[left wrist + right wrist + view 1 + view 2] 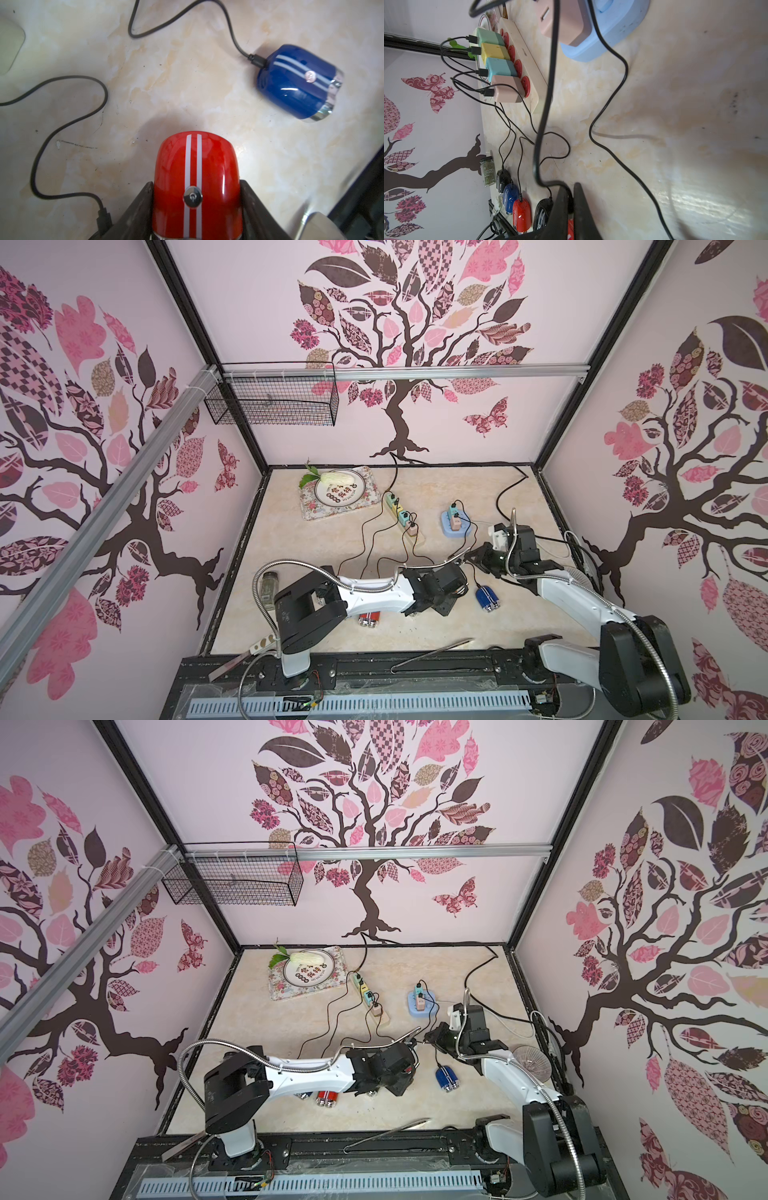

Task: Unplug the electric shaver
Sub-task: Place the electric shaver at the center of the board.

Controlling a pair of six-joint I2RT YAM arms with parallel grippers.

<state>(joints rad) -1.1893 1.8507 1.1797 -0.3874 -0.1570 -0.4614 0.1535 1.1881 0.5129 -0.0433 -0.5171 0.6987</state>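
Bench [311,556], marble-patterned, contents listed left to right. Spice jar [269,585], lying at the near left edge beside the left arm's base. Floral tray [309,508] at the far left, bearing a round plate [338,493]. Cream power strip [401,514], mid-bench, with four coloured adapters in a row, each with a thin black lead. Left claw [197,184], low over the bench centre, half-closed and holding the red electric shaver [195,158] by its sides; the shaver has two white stripes and a chrome button facing up. A black plug [102,218] lies just beside one claw finger; what it enters is hidden. Blue power hub [455,526], right of the strip, carrying two adapters. Blue shaver [295,83], on its side near the red one, with a lead plugged into its end. Right claw [570,193], raised right of centre, pinched narrow on a black cable [535,158] that rises toward the hub; whether this is the red shaver's lead cannot be told.
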